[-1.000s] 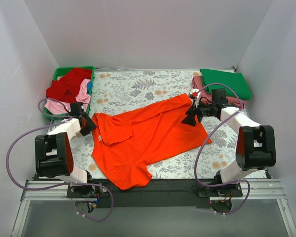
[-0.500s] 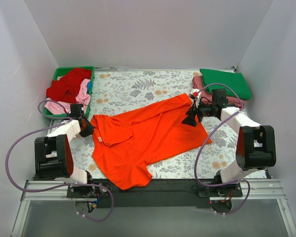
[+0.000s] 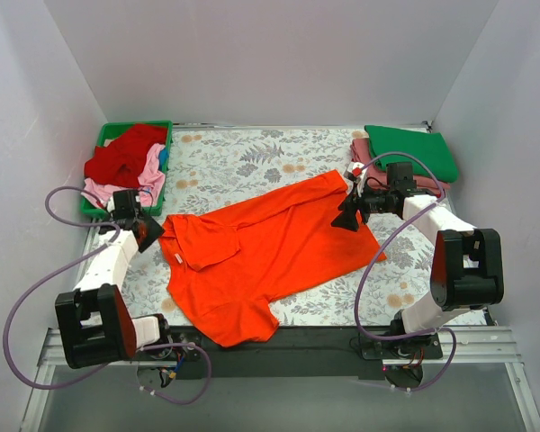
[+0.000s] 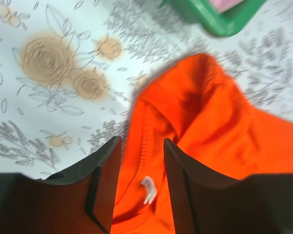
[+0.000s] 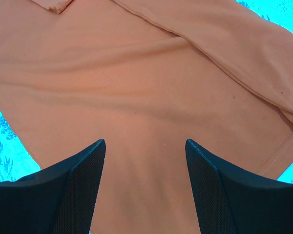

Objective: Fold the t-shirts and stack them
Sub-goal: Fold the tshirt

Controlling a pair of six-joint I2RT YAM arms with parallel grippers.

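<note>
A bright orange t-shirt (image 3: 270, 247) with a collar lies spread slantwise across the flowered table. My left gripper (image 3: 147, 232) is at its left collar corner. In the left wrist view the left gripper (image 4: 140, 146) has its jaws partly open above bunched orange collar cloth (image 4: 210, 107) with a small white tag. My right gripper (image 3: 346, 216) is over the shirt's far right part. In the right wrist view the right gripper (image 5: 145, 146) is wide open above flat orange cloth (image 5: 146, 73), holding nothing.
A green tray (image 3: 135, 128) at the back left holds a red shirt (image 3: 126, 153) and a light pink one (image 3: 151, 166); its corner shows in the left wrist view (image 4: 210, 19). At the back right a folded green shirt (image 3: 414, 148) lies on a dusty pink one (image 3: 369, 153).
My left gripper has moved left and slightly back, and the shirt's collar corner has shifted left with it. The right arm has not moved.
</note>
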